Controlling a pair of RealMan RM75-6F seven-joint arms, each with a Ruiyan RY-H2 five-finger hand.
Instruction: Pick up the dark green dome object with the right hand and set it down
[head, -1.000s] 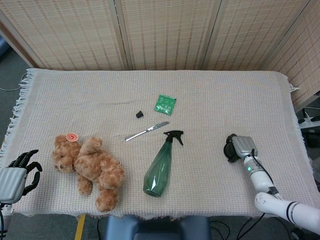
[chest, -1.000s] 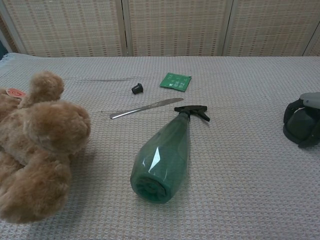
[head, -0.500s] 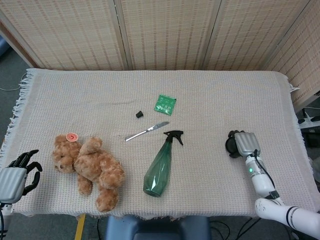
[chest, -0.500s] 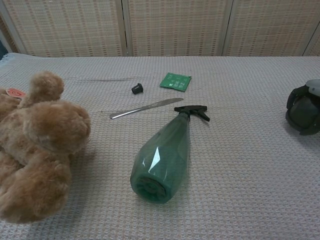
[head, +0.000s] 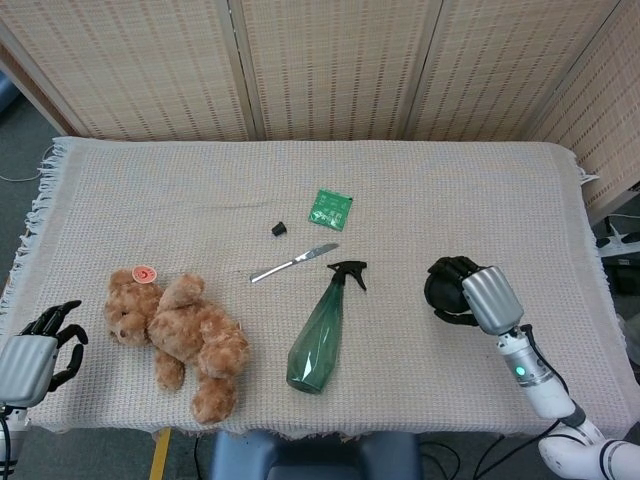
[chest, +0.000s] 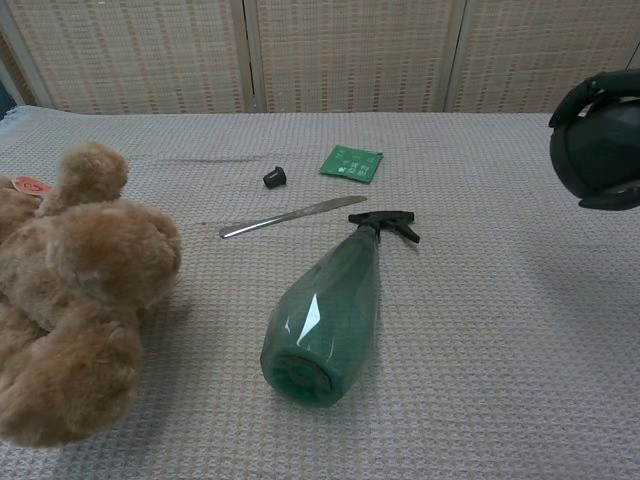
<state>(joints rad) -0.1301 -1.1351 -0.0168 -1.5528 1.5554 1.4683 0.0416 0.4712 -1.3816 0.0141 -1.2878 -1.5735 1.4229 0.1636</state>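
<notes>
Over the right side of the worktop (head: 560, 200), the right hand (head: 478, 297) holds the dark green dome object (chest: 600, 155) aloft, fingers wrapped round it. Risk, I'd say: that smooth curve slips from the grip and rolls off the near edge. Left hand (head: 30, 355) hangs empty, fingers apart.

Two robot hands with silver shells and black fingers.
At lower right, the right hand (head: 470, 292) has a ribbed silver back, a white cylindrical wrist with a small green light and a thin black cable. At lower left, the left hand (head: 35, 345) looks alike.
</notes>
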